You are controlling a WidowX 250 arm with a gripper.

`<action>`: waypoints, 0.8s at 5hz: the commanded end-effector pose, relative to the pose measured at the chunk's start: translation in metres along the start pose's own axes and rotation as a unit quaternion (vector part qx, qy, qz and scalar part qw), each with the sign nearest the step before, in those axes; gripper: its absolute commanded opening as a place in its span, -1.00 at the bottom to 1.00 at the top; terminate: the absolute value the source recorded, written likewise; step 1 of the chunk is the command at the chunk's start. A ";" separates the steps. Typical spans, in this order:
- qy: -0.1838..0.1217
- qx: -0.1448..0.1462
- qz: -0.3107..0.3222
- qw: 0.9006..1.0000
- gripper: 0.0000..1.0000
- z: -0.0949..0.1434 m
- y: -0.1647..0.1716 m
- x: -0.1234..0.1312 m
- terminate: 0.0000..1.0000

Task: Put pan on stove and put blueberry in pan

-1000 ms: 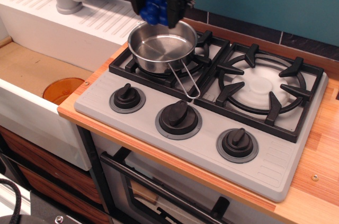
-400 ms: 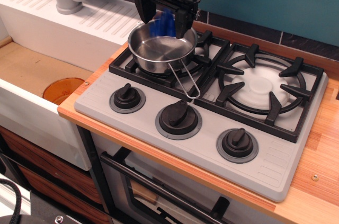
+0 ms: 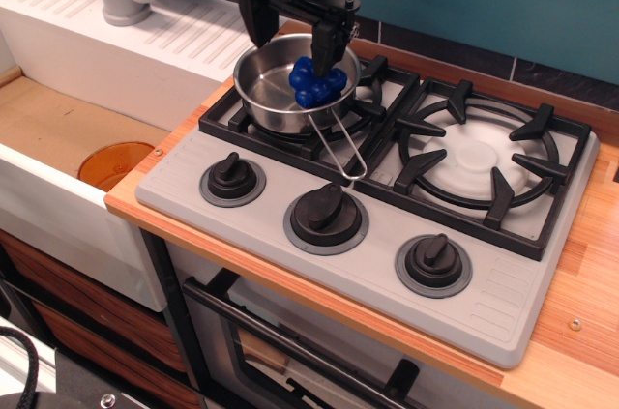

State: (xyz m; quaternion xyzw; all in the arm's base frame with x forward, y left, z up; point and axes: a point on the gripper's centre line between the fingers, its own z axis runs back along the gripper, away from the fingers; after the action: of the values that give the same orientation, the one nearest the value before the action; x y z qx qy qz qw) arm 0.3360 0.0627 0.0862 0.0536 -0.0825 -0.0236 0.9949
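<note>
Your gripper (image 3: 292, 30) hangs just above the far rim of the pan (image 3: 286, 85), with its black fingers (image 3: 324, 46) spread apart and nothing between them. The blueberry (image 3: 315, 83) lies loose inside the pan, toward the side nearest the handle (image 3: 340, 144), and the pan sits on the left burner grate of the stove (image 3: 377, 216).

Judge the blueberry as a light, hard plastic cluster: glossy, bumpy and likely to roll or skate on the polished steel if you nudge it. If you must take it again, close across its widest middle, from above.

The pan looks thin and light, so it would slide on the grate; take it by the rim rather than the thin looped wire handle, which may twist in your grasp.
</note>
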 end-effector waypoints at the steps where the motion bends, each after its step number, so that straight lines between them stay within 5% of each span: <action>1: -0.024 0.006 0.007 1.000 1.00 0.047 -0.008 0.010 -1.00; 4: -0.015 0.025 -0.006 1.000 1.00 0.073 -0.024 0.019 -1.00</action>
State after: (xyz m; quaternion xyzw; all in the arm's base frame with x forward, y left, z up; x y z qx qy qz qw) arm 0.3335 0.0318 0.1321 0.0731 -0.0518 -0.0291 0.9956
